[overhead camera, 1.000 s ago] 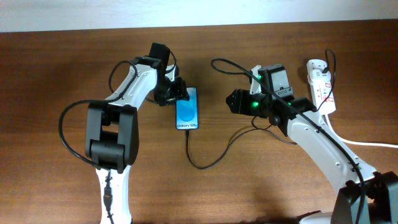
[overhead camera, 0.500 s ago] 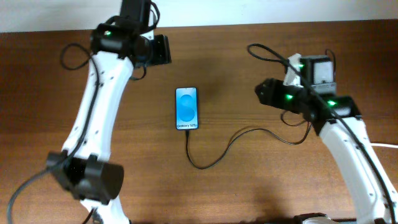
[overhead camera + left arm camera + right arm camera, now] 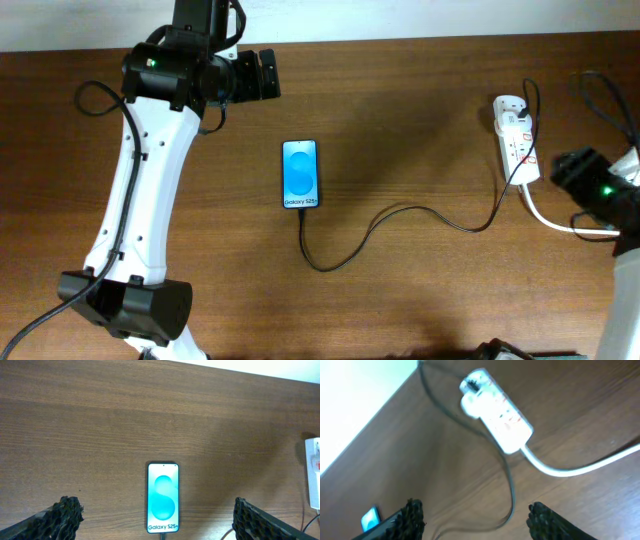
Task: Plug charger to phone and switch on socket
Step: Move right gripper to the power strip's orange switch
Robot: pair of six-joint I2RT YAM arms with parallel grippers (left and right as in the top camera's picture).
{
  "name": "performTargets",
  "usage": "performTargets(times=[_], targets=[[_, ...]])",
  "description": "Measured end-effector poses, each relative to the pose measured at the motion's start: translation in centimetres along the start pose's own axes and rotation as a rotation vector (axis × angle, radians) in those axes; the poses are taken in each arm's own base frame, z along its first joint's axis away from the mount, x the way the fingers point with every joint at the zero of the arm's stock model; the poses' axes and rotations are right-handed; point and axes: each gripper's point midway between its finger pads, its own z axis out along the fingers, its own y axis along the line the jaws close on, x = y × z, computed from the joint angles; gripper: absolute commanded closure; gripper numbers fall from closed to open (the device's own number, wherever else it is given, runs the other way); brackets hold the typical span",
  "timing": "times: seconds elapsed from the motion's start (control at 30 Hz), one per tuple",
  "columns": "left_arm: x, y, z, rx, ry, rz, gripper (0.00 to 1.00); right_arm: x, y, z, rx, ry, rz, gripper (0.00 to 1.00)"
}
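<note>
The phone [image 3: 301, 174] lies flat mid-table, blue screen up, also in the left wrist view [image 3: 163, 497]. The thin black charger cable [image 3: 400, 213] runs from the phone's bottom edge in a loop to the white socket [image 3: 516, 138] at the right, where its plug sits at the far end. The socket shows in the right wrist view [image 3: 495, 410] with the cable [image 3: 509, 485] below it. My left gripper [image 3: 157, 520] is open and empty, raised at the back left [image 3: 262, 76]. My right gripper [image 3: 477, 519] is open and empty, at the right edge near the socket.
The socket's thick white cord [image 3: 560, 224] runs off to the right under my right arm [image 3: 600, 190]. The table's far edge meets a white wall [image 3: 400, 20]. My left arm [image 3: 140, 200] stretches along the left side.
My left arm has lifted away from the phone to the back left. My right arm has swung from mid-table to the right edge, uncovering the socket. Phone and cable have stayed put.
</note>
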Motion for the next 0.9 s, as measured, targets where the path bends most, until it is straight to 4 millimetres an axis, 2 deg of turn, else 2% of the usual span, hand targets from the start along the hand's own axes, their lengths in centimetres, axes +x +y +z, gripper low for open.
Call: performTargets(times=[0.07,0.13,0.2,0.27,0.33,0.43,0.5,0.67,0.8,0.9], targets=[[0.0,0.0,0.0,0.000,0.000,0.000,0.01,-1.2,-1.4,1.4,0.021,-0.008,0.029,0.27],[0.0,0.0,0.0,0.000,0.000,0.000,0.01,-2.1,-3.1,3.9,0.041,0.011,0.060,0.27],[0.0,0.0,0.0,0.000,0.000,0.000,0.00,-2.5,-3.9,6.8,0.028,0.037,0.078,0.25],[0.0,0.0,0.0,0.000,0.000,0.000,0.01,-2.1,-5.1,10.3,0.026,0.089,0.114,0.18],[0.0,0.0,0.0,0.000,0.000,0.000,0.01,-2.3,-5.8,12.2,0.028,0.096,0.122,0.11],[0.0,0.0,0.0,0.000,0.000,0.000,0.01,-2.1,-7.8,17.2,0.035,0.114,0.134,0.07],[0.0,0.0,0.0,0.000,0.001,0.000,0.01,-2.9,-8.6,19.4,0.029,0.073,0.121,0.04],[0.0,0.0,0.0,0.000,0.000,0.000,0.00,-5.2,-8.9,21.1,0.076,-0.037,0.040,0.02],[0.0,0.0,0.0,0.000,0.000,0.000,0.01,-4.1,-6.7,23.0,0.154,-0.044,-0.099,0.02],[0.0,0.0,0.0,0.000,0.000,0.000,0.01,-3.0,-7.9,24.2,0.198,-0.014,-0.099,0.02]])
